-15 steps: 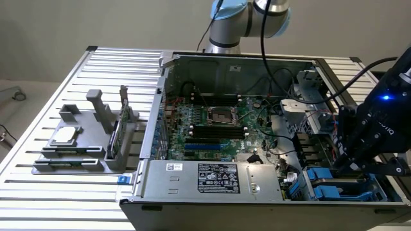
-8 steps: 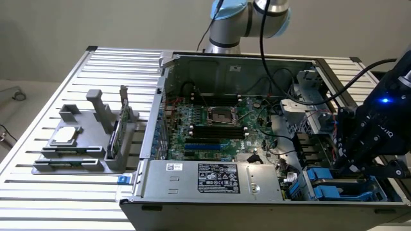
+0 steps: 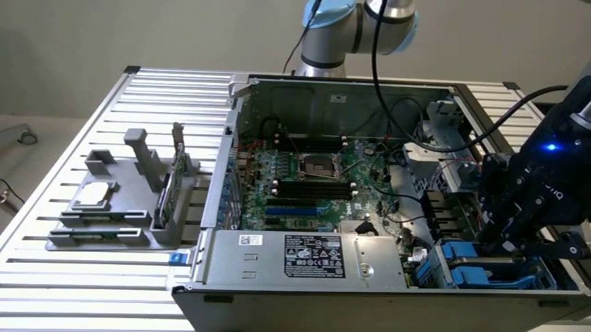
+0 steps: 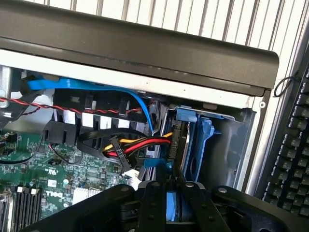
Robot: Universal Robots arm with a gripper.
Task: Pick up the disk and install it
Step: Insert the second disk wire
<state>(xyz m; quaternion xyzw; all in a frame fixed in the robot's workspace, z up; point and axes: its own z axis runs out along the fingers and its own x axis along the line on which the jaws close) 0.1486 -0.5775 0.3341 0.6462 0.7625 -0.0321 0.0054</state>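
Item: disk [image 4: 179, 145], blue-railed, sitting upright in the drive bay at the front corner of the computer case [image 3: 277, 273], beside a second blue carrier [image 4: 203, 145].
Gripper [image 4: 174, 203]: hanging directly over the disk's near end; whether the fingers are gripping it or parting from it cannot be told.
Risk: the disk may be resting only partly seated; the loose power cables [image 4: 140, 144] lying just beside it could be snagging.
Hidden: the disk's lower portion and connector.

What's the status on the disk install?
Hand down over the drive bay, fingers astride a blue carrier. Disk upright in the bay. Power cable bundle close beside it.
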